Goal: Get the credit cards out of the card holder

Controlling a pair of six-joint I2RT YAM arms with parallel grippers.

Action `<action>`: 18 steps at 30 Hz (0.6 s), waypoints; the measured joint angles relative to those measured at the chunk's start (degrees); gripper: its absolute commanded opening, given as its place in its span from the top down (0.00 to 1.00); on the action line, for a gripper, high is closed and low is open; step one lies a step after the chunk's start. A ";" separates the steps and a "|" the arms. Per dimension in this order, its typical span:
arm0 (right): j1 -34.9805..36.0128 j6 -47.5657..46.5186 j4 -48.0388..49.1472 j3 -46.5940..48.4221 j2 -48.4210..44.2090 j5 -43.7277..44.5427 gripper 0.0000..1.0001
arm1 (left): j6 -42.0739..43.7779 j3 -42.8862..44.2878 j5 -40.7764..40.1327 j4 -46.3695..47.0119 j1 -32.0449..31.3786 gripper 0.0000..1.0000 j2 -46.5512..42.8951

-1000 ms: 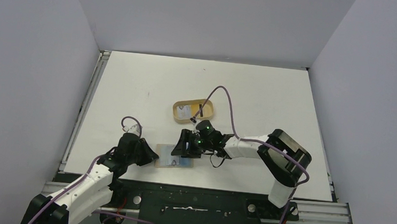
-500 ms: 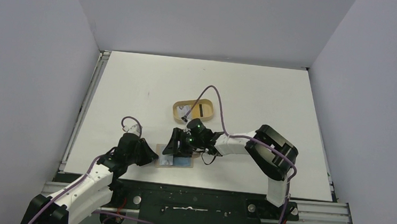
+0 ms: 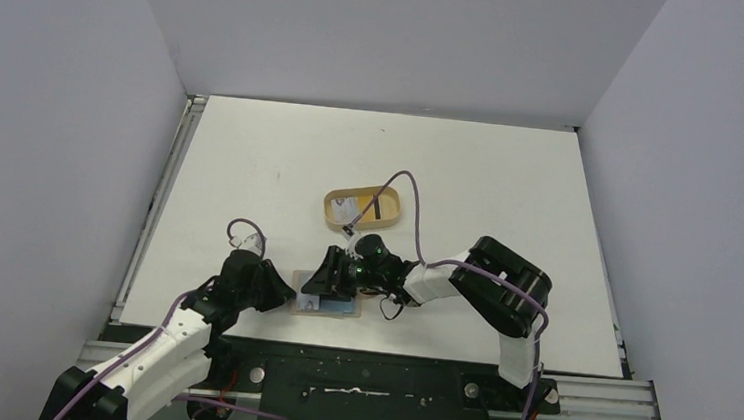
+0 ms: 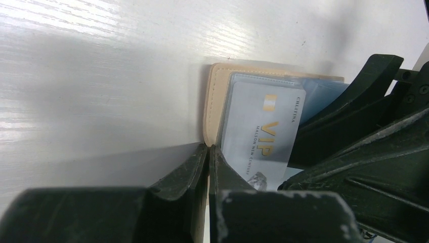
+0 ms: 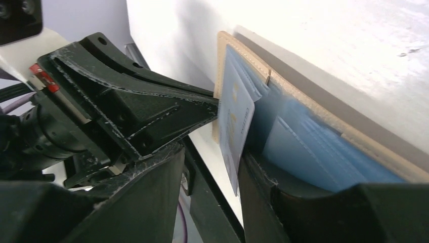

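Pinching at the lower left of centre in the overhead view, my left gripper (image 3: 287, 297) has its two fingers pressed together to a hairline seam. In the left wrist view the stitched edge of the flat tan leather-like folding card holder (image 4: 211, 96) runs straight into that seam. The card holder lies open on the white table (image 3: 511, 181), near the bottom edge of the overhead frame, just right of those fingers. One thin pale blue-white plastic credit card (image 4: 260, 131) with gold VIP lettering sticks partway out of its sleeve. In the right wrist view this credit card stands in the middle of the frame, tilted away from the holder. Further pale blue cards (image 5: 313, 152) sit tucked in the pockets to its right. My right gripper (image 5: 211, 167) is parted, one finger on each side of the raised card; its face lies close to the right-hand finger, with a clear gap to the other. An oval tan tray (image 3: 328, 208) with a raised rim sits above centre, apart from both grippers.
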 measured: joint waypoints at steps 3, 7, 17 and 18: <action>0.24 1.22 2.51 -0.44 0.07 -0.09 0.60 | 0.00 0.00 -0.04 -0.15 0.00 1.00 -0.15; 0.31 2.01 4.96 -1.27 0.07 -0.33 0.60 | 0.00 0.00 -0.07 -0.26 0.00 1.00 -0.20; -0.07 3.04 7.85 -3.65 0.07 -0.50 0.61 | 0.00 0.00 -0.02 -0.24 -0.02 1.00 -0.11; -0.13 3.06 8.20 -3.87 0.07 -0.61 0.62 | 0.00 0.00 0.00 -0.24 -0.02 1.00 -0.11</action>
